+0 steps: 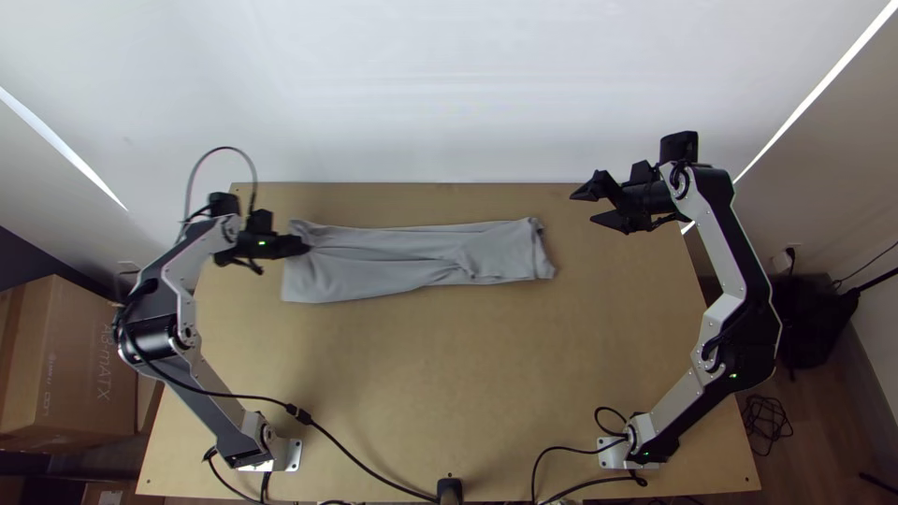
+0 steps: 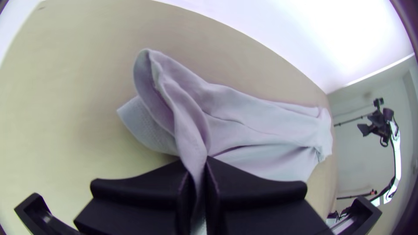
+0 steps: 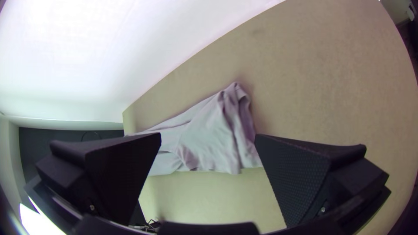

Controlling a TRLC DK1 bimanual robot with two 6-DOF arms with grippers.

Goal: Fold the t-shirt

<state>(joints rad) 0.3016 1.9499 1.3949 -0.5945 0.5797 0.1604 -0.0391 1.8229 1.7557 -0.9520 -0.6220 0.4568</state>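
The t-shirt (image 1: 402,271) lies on the tabletop (image 1: 421,393) as a long, narrow, rather creased strip (folded lengthwise, it seems), its long axis running from the left arm's side across to the right arm's. At the strip's left end, the left gripper (image 1: 307,246) has its jaws clenched on a ridge of cloth. Beyond the strip's right end, apart from it, the right gripper (image 1: 583,209) points back towards it, jaws spread and holding nothing. So the free end is the right arm's, being much nearer to it. The coming fold probably turns on that long axis: carry the pinched end along it, over the middle (a sideways drift would likely skew the strip, and a low one bunch it).
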